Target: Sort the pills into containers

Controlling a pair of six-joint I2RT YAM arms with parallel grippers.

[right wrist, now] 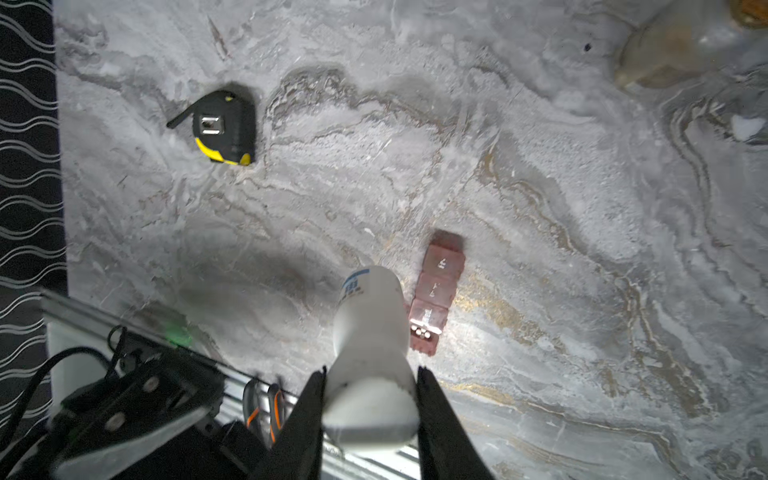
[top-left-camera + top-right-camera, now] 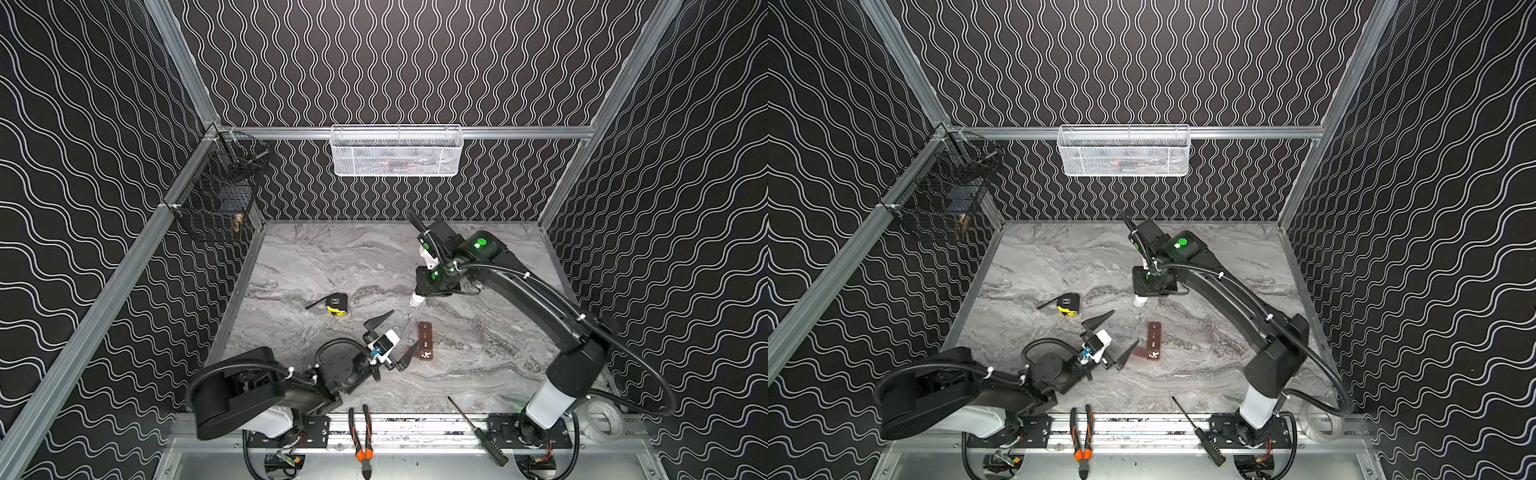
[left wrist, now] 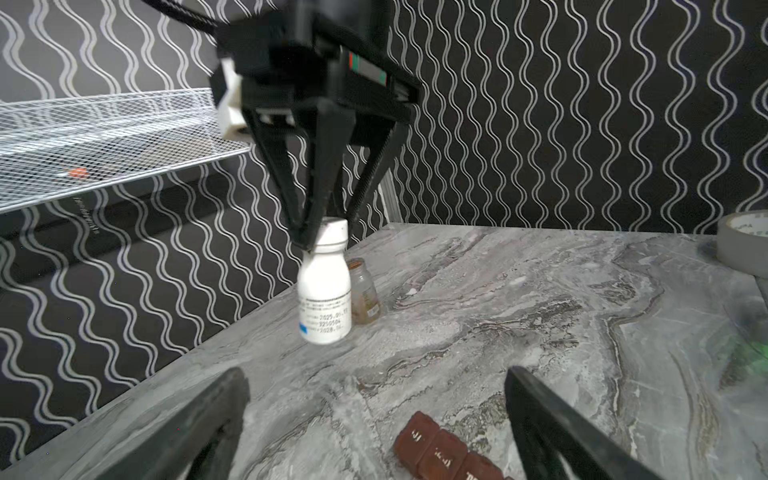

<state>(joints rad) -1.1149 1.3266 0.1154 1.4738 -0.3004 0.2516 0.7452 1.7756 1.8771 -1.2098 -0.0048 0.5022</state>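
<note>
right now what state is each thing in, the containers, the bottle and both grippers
containers: end compartment open with pills inside, other three shut
white bottle: upright, held at its cap
right gripper: shut on the white bottle
left gripper: open, empty
small jar: upright

Grey marble-look table [image 2: 332,257]. A tape measure [image 2: 336,304] sits left of middle, and the containers [image 2: 424,338] lie flat near the centre with the front lid flipped open and white pills [image 2: 426,355] inside. There's a little glass jar [image 3: 365,291] standing farther back, and a tape roll [image 3: 744,241] over at the right edge.
</note>
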